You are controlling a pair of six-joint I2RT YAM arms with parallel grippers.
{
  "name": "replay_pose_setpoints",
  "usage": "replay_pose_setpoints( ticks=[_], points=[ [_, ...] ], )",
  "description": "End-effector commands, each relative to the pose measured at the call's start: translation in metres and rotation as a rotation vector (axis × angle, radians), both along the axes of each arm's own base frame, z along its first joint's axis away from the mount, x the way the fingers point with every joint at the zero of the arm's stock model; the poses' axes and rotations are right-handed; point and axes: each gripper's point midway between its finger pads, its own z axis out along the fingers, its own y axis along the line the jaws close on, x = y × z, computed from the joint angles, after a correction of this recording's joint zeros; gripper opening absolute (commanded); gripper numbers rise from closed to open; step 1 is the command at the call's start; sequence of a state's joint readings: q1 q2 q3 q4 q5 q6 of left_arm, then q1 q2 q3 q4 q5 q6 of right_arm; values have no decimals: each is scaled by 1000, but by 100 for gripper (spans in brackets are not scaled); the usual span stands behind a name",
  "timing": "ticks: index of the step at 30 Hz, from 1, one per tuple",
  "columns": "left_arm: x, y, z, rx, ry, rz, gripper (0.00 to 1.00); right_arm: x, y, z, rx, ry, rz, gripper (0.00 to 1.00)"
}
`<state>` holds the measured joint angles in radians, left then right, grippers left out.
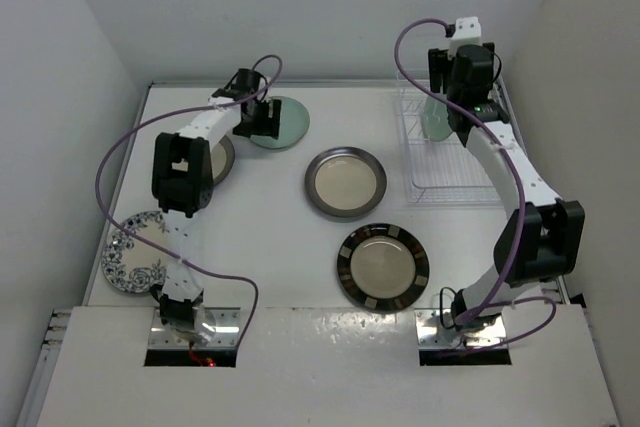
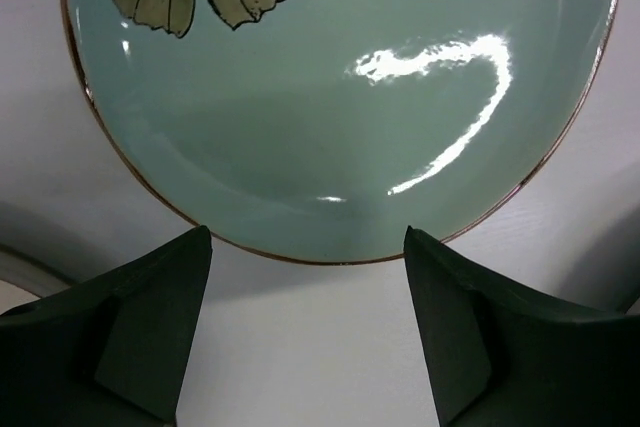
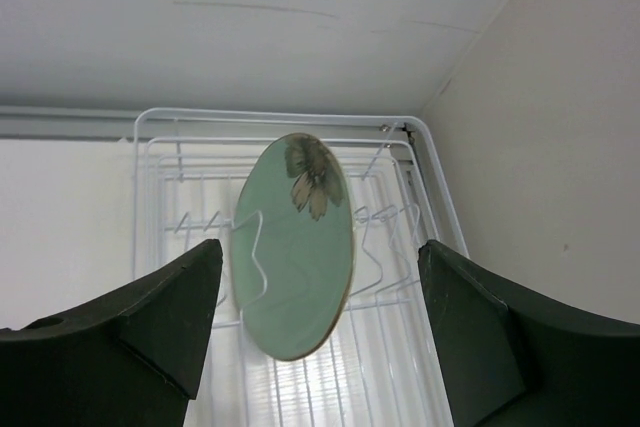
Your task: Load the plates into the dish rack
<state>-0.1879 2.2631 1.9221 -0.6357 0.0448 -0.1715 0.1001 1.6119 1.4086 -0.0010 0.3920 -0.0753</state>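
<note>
A mint-green plate (image 1: pixel 282 123) with a flower mark lies flat at the back of the table; in the left wrist view it (image 2: pixel 340 97) fills the top. My left gripper (image 2: pixel 308 247) is open just short of its near rim, touching nothing; it shows from above too (image 1: pixel 262 125). A second mint-green plate (image 3: pixel 295 247) stands on edge between prongs of the white wire dish rack (image 3: pixel 420 277), also seen from above (image 1: pixel 437 122). My right gripper (image 3: pixel 320 277) is open and empty above the rack (image 1: pixel 445 162); its fingertips do not show from above.
A cream plate with a dark-grey rim (image 1: pixel 346 182) lies mid-table, a black-banded plate (image 1: pixel 383 267) nearer. A blue-floral plate (image 1: pixel 135 254) lies at the left edge. Another rimmed plate (image 1: pixel 222 157) is partly hidden under the left arm. Walls close in on both sides.
</note>
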Motion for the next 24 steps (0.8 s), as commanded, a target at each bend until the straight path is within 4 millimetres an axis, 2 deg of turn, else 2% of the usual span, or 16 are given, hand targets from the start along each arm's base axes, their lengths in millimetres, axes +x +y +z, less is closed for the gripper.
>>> replay_pose_setpoints(
  ticks=[1,3,4,6,7,16,17,19,22,23,24],
  points=[
    [13,8,46,-63,-156,153,86,-14,9,19,2,-55,21,79],
    [13,13,51,-94,-172,209,87,-18,14,12,0,-39,33,79],
    [9,7,47,-127,-153,199,87,-22,16,16,0,-46,35,79],
    [10,10,30,-183,-102,239,87,-24,17,14,3,-44,36,79],
    [5,4,12,-211,-51,237,87,-26,16,17,3,-49,35,79],
    [7,9,-36,-264,33,272,87,-22,32,25,-30,-52,73,79],
    [10,7,-32,-274,25,265,87,-22,33,27,-37,-52,76,79],
    [10,11,-49,-274,54,273,87,-20,37,29,-49,-58,86,79],
    [13,6,-59,-318,77,261,83,-17,43,29,-66,-62,100,79],
    [16,2,-54,-338,71,246,75,-16,47,30,-74,-64,110,80],
    [16,0,-59,-345,75,240,69,-16,49,31,-75,-65,114,80]
  ],
)
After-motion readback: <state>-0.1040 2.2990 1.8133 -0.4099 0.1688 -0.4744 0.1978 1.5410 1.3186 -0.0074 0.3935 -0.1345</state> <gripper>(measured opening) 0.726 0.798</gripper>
